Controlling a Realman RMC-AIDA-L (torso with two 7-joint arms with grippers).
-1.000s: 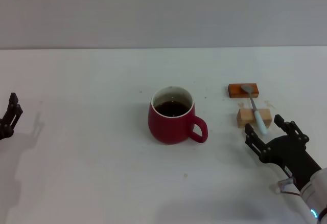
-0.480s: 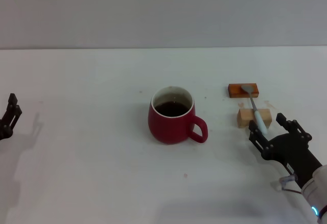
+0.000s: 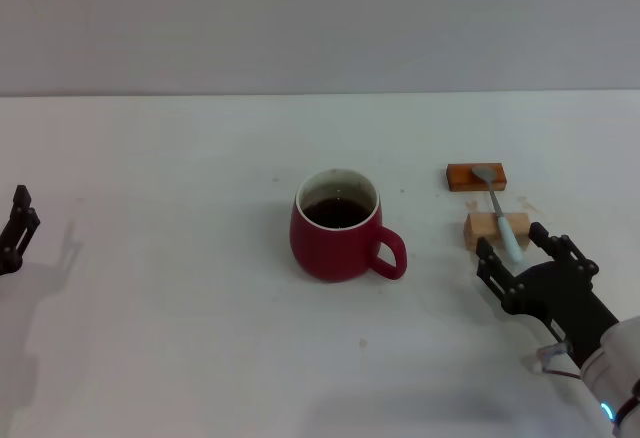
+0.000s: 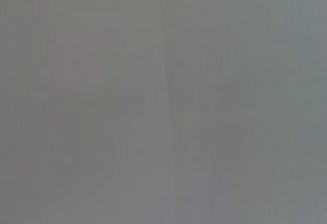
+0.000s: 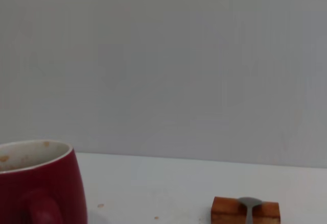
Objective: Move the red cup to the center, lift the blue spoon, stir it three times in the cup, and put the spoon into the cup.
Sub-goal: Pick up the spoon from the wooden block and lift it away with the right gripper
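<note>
Right gripper [image 3: 512, 246], fingers spread and holding nothing, is straddling the near handle tip of the blue spoon [image 3: 498, 209], whose long axis is running straight away across the tan block [image 3: 485, 230] to the orange-brown block [image 3: 476, 176]. Left of the spoon, the red cup [image 3: 338, 224] is holding dark liquid. Left gripper [image 3: 17, 227] is sitting far left, state unclear.

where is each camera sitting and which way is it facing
Head view: on the robot's head, looking forward and down at the white table, red cup and blue spoon; right pincer open at the near end of the spoon handle, left pincer at the left edge.
Left wrist view: only a blank grey surface, no body parts.
Right wrist view: low over the table, facing the wall; no fingers shown.
Shared: head and right wrist views both show cup, spoon bowl and orange-brown block.
</note>
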